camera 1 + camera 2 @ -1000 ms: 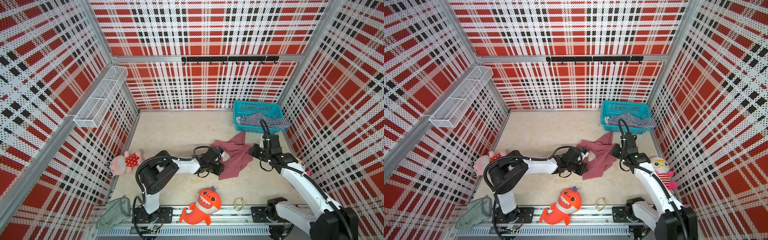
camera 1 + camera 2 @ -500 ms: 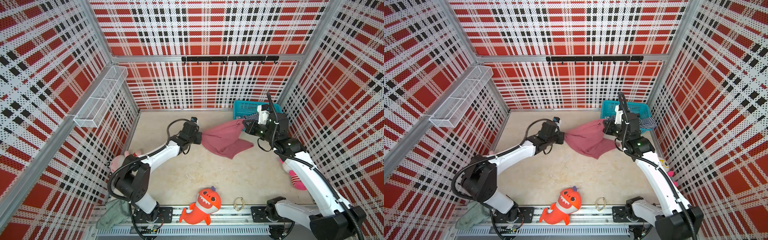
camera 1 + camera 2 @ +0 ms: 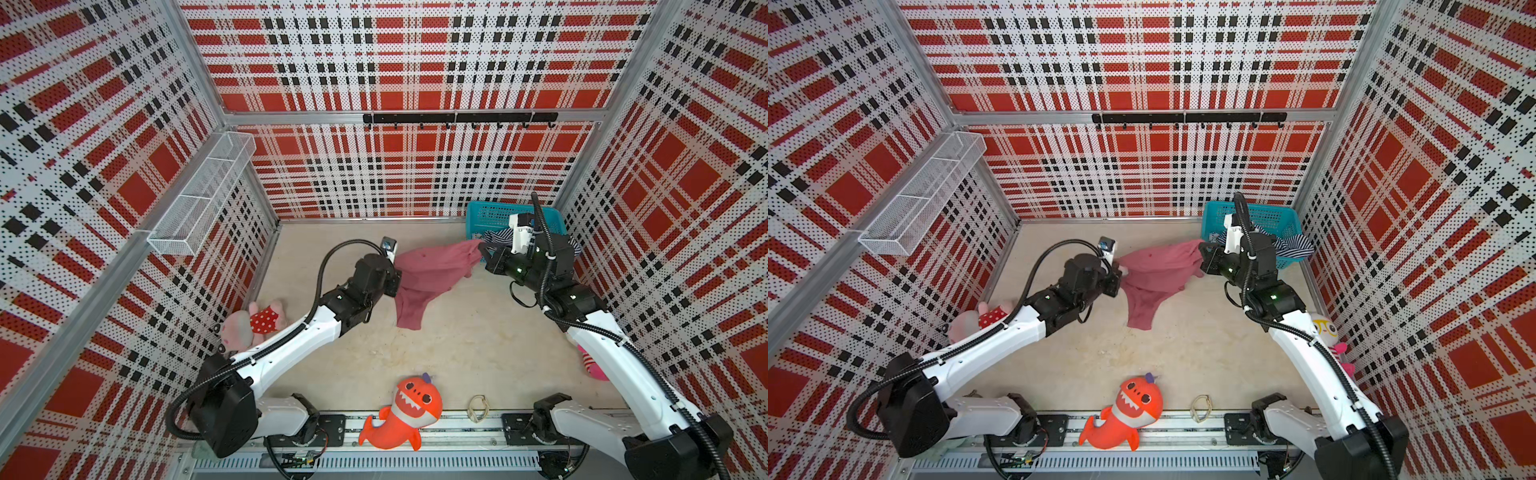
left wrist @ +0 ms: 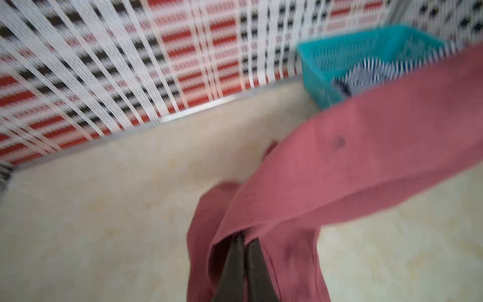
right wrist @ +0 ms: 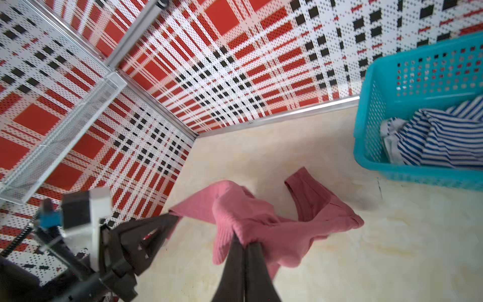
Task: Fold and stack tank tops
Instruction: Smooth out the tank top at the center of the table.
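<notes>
The rose-maroon tank top hangs stretched between both grippers above the back of the table, its lower part drooping toward the tabletop. My left gripper is shut on its left end; in the left wrist view the dark fingertips pinch a fold of the cloth. My right gripper is shut on the right end, and the right wrist view shows it clamping bunched fabric. The striped tank top lies crumpled in the teal basket at the back right.
An orange shark plush lies at the front edge beside a small loop. A pink plush sits by the left wall, another plush by the right wall. A wire shelf hangs on the left wall.
Both grippers have risen from low over the table's middle, moved toward the back and spread apart. The maroon top went up with them and now spans between them.
</notes>
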Controlling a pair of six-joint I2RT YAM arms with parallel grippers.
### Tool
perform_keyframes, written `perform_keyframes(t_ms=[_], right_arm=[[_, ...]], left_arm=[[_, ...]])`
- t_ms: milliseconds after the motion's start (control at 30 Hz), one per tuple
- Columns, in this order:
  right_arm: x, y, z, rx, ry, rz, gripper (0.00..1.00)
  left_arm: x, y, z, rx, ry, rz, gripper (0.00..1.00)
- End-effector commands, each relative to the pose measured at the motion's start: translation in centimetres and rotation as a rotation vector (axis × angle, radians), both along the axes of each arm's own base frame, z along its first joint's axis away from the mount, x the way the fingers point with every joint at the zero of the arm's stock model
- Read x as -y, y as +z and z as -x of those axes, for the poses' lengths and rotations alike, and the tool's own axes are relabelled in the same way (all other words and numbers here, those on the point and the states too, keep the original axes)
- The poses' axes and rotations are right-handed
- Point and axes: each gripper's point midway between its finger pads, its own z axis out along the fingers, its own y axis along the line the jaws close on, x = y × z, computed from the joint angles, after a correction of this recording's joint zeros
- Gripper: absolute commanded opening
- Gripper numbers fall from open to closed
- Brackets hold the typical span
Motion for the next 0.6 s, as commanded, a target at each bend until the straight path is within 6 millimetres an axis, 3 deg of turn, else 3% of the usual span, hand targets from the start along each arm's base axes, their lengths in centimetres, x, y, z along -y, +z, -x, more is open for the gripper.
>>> perform_keyframes(t_ms=[0,33,100,133,200,300,400,500,567], right_arm=[[1.8,-2.3,1.3,-0.035,-0.051,0.050,0.00],[2.3,-3.5,1.6,-0.062,-0.067,0.064,0.00],[3.3,-5.4,2.0,-0.105,-0.098,0.079,0.00],[3.8,-6.3,2.1,-0.127,-0.114,0.080,0.00],[4.3,-7.2,2.2,-0.150,-0.126,0.077,0.00],[4.7,-7.9,2.3,-0.173,-0.141,0.105,0.00],[5.1,-8.2,2.3,-0.182,-0.155,0.127,0.00],[5.5,-8.2,2.4,-0.186,-0.173,0.138,0.00],[5.7,-8.3,2.3,-0.189,-0.183,0.144,0.00]], left_arm=[[-0.2,-5.9,3.9,-0.169,-0.005,0.033,0.00],[0.3,-7.2,5.2,-0.211,-0.048,0.037,0.02],[1.2,-8.9,7.3,-0.269,-0.135,0.000,0.48],[1.2,-9.3,8.2,-0.286,-0.151,-0.031,0.65],[0.9,-9.1,8.7,-0.317,-0.137,-0.029,0.78],[-0.2,-8.3,8.5,-0.358,-0.085,0.077,0.79],[-1.0,-8.2,8.2,-0.407,-0.024,0.225,0.74],[-1.0,-9.9,8.8,-0.503,0.025,0.350,0.65],[0.0,-11.3,10.2,-0.579,0.006,0.384,0.56]])
